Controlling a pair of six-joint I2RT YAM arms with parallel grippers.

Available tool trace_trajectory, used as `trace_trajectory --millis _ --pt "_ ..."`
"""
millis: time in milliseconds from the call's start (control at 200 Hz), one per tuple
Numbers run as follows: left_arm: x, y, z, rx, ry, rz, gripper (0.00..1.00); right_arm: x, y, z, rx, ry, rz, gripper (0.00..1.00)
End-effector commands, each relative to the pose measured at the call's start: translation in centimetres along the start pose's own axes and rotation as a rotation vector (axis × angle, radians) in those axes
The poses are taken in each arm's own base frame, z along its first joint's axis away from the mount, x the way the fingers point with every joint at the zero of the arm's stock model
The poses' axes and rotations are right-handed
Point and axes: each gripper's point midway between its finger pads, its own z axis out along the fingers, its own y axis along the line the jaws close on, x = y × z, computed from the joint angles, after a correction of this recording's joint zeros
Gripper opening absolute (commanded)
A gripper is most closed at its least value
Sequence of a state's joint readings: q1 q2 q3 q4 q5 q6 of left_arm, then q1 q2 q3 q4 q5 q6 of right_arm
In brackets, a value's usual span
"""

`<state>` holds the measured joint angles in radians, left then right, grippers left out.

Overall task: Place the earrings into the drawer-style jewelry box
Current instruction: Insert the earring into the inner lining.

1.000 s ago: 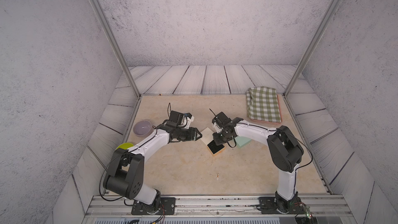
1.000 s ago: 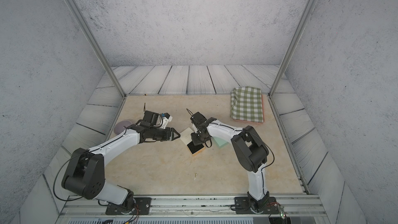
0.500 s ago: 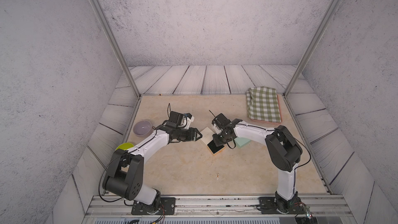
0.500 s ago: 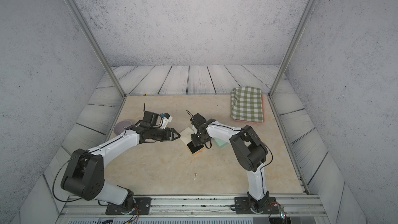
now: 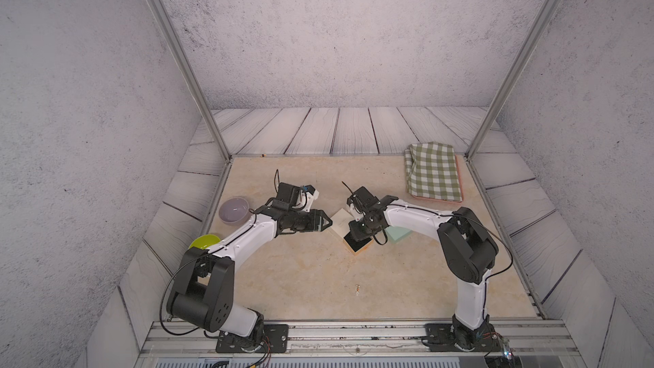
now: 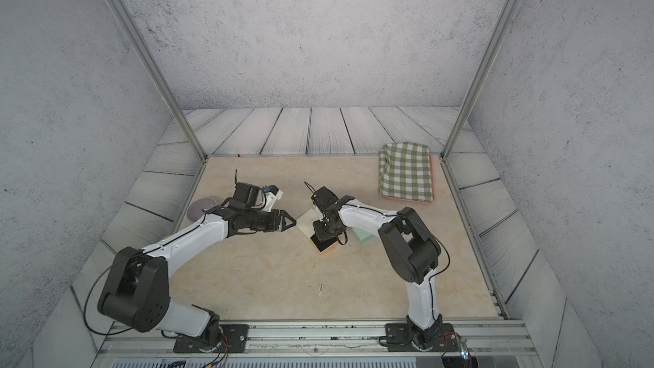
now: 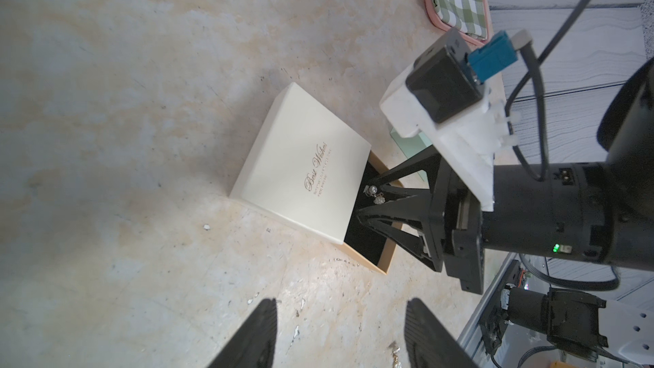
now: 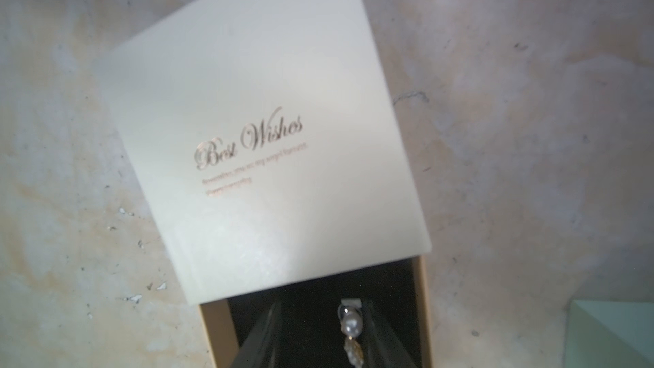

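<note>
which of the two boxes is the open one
The cream-white box lettered Best Wishes: its tan, black-lined tray is slid out under the right claw. The mint-green box beside it shows nothing pulled out.

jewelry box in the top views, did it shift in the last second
Yes, a little. The jewelry box lies slightly closer to the mint-green box, its tray pulled out just as far.

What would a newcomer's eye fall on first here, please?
The cream jewelry box at centre, its black-lined drawer pulled out, with the right tool over it, jaws apart, a pearl earring between them. Then a lone gold earring on the table nearer the front, and the green checked cloth at the far right.
</note>
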<state>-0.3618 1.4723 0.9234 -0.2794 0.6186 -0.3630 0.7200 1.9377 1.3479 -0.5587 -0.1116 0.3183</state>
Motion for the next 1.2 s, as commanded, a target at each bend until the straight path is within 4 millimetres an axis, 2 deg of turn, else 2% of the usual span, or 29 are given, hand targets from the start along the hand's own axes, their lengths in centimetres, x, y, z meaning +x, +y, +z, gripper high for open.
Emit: trace_trajectory --millis 0,285,380,475,545,600,701,801,856,996,1021,1076,1191 --pt "0.0 -0.4 -0.5 0.017 -0.014 0.025 0.61 -0.3 0.0 -1.7 0.021 -0.014 -0.013 0.43" --pt "0.0 -0.5 -0.5 0.020 -0.016 0.027 0.61 -0.3 -0.1 -1.8 0.027 -0.008 -0.015 0.47" --pt "0.0 -0.5 -0.5 0.020 -0.017 0.028 0.61 -0.5 0.1 -2.3 0.024 -0.016 -0.018 0.47" --pt "-0.1 -0.5 -0.6 0.020 -0.018 0.030 0.61 -1.2 0.5 -4.4 0.015 -0.046 -0.026 0.48" --pt "0.3 -0.5 -0.6 0.007 -0.008 0.024 0.60 -1.8 1.1 -7.2 -0.002 -0.093 -0.025 0.48" --pt "1.0 -0.7 -0.6 -0.014 0.002 0.023 0.58 -1.5 1.4 -9.0 -0.024 -0.128 -0.017 0.50" --pt "3.5 -2.3 -0.5 -0.044 0.050 0.046 0.57 1.0 1.1 -11.2 -0.043 -0.162 -0.005 0.61" --pt "6.8 -4.1 -0.4 -0.067 0.089 0.130 0.56 4.5 -1.0 -12.4 0.018 -0.196 -0.004 0.77" --pt "8.7 -5.0 -0.2 -0.058 0.112 0.177 0.56 6.3 -2.0 -12.6 0.046 -0.206 0.002 0.85" --pt "12.2 -5.9 1.2 -0.049 0.168 0.261 0.57 10.6 -2.8 -12.2 0.022 -0.173 0.032 0.93" --pt "12.6 -6.1 1.5 -0.042 0.177 0.278 0.56 11.3 -2.7 -11.9 0.004 -0.167 0.041 1.00" --pt "13.7 -6.6 2.5 -0.017 0.200 0.328 0.56 12.9 -2.3 -11.4 -0.045 -0.154 0.059 0.99" --pt "15.8 -7.8 4.4 0.024 0.244 0.418 0.55 14.8 -1.3 -11.2 -0.143 -0.165 0.078 0.99"
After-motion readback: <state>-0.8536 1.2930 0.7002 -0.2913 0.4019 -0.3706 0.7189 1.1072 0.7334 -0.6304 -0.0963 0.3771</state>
